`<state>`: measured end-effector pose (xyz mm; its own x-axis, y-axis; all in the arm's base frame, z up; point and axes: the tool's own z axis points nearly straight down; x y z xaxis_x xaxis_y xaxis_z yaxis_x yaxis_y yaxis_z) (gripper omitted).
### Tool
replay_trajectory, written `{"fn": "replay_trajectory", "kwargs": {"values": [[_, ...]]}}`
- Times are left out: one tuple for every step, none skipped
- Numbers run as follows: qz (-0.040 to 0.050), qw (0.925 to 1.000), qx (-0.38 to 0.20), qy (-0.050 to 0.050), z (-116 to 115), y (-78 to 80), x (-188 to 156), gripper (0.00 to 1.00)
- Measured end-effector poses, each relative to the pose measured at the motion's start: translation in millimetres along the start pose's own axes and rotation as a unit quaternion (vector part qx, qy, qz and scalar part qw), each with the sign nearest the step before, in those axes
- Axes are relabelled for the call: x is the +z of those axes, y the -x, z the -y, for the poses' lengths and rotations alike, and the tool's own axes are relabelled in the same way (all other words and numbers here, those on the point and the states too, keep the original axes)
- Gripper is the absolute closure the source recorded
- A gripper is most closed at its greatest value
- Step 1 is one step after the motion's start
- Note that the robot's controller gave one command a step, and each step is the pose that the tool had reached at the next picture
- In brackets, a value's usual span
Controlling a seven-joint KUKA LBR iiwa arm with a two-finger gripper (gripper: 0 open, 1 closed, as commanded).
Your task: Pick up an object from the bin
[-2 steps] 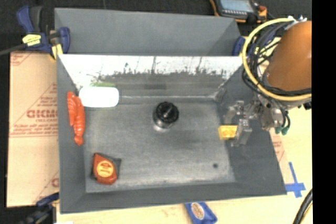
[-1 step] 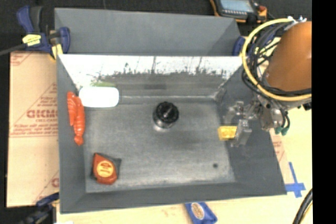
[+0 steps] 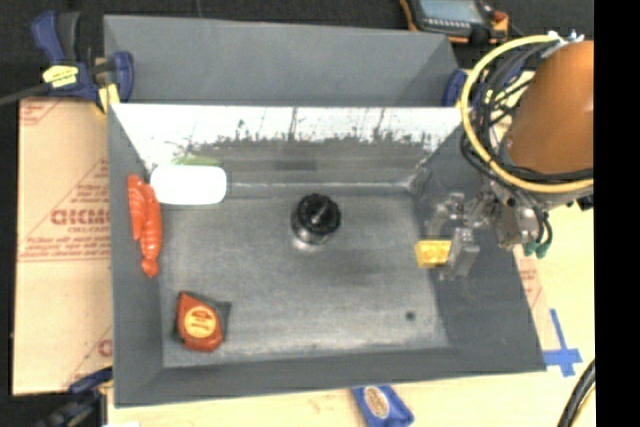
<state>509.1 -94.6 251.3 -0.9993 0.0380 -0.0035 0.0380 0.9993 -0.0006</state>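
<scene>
Gripper (image 3: 452,240) sits at 1 yellow block (image 3: 432,253) by the right of the bin (image 3: 300,310) (opening: cannot tell). I'd centre on it, then lift straight.

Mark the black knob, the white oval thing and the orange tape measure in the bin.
black knob (image 3: 317,218), camera view, on its round top.
white oval thing (image 3: 188,185), camera view, on the middle of its upper face.
orange tape measure (image 3: 199,321), camera view, on its round label.
</scene>
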Motion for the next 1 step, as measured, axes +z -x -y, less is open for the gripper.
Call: {"fn": "replay_trajectory", "kwargs": {"values": [[0.001,0.9865,-0.164,0.0,1.7,28.1,-18.4,1.0]]}}
